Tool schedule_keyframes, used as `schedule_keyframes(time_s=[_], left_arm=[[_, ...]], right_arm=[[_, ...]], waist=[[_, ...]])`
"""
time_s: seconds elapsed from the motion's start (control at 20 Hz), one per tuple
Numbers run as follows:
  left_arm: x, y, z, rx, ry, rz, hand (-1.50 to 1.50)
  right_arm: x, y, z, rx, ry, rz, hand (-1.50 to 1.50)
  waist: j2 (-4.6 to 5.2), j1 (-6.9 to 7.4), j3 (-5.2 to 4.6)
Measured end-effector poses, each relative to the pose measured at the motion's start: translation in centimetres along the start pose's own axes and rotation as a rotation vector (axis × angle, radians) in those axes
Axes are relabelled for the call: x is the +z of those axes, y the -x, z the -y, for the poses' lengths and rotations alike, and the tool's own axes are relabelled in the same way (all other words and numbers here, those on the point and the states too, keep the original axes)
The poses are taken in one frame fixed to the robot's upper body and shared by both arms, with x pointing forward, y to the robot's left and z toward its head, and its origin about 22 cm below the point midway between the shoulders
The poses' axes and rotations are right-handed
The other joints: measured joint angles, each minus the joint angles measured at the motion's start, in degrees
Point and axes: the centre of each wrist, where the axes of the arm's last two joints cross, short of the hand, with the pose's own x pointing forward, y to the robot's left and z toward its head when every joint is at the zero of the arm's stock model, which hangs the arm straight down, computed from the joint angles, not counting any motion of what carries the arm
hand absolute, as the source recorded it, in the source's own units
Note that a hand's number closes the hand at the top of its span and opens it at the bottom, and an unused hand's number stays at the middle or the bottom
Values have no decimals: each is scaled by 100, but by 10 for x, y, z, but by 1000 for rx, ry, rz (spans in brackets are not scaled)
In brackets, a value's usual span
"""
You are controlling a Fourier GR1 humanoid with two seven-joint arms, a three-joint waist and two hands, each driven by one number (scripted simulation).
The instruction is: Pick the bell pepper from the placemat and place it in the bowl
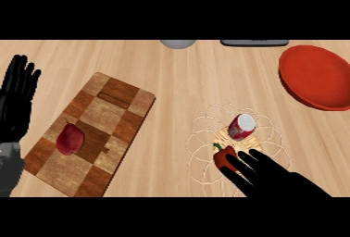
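Reaching over the woven placemat [236, 148], the right hand [266, 176] has its fingers [240, 163] stretched out straight and just touching the near side of the bell pepper [223, 157] — they are not curled round it yet, so nothing is grasped. The pepper sits on the placemat's near-left part, just beside a red can [240, 127] that stands closer to the mat's middle. The bowl [315, 76], red and shallow, lies well apart from it at the far right of the tabletop [178, 83].

The pepper looks light, smooth-skinned and rounded, so I judge it likely to slip or roll if pressed from 1 side only. Taking it across its broad body, thumb against fingers, seems safer than pinching the small green stem. The can so close behind leaves little room on the far side.

Counted: 1 bell pepper, 1 can, 1 placemat, 1 bowl, 1 checkered cutting board [96, 132] carrying 1 dark red fruit [70, 139] — and 2 partly seen grey objects at the far edge. The left hand [17, 99] rests open at the left edge, fingers straight.
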Motion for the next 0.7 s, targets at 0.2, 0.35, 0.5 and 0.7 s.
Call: schedule_keyframes(time_s=[0.2, 0.35, 0.5, 0.7], left_arm=[[-4, -1, 7, -2, -1, 6, 0], [-3, -6, 3, -4, 0, 7, 0], [-3, -7, 6, -1, -3, 8, 0], [-5, -8, 9, 1, -1, 4, 0]], right_arm=[[-2, 7, 13, 5, -34, -20, -150], [-10, 4, 11, -7, -43, -16, -150], [-11, 4, 6, -17, -59, -19, -150], [-29, 9, -4, -28, -86, -30, -150]], waist=[[3, 10, 7], [1, 24, 10], [0, 22, 12], [3, 27, 14]])
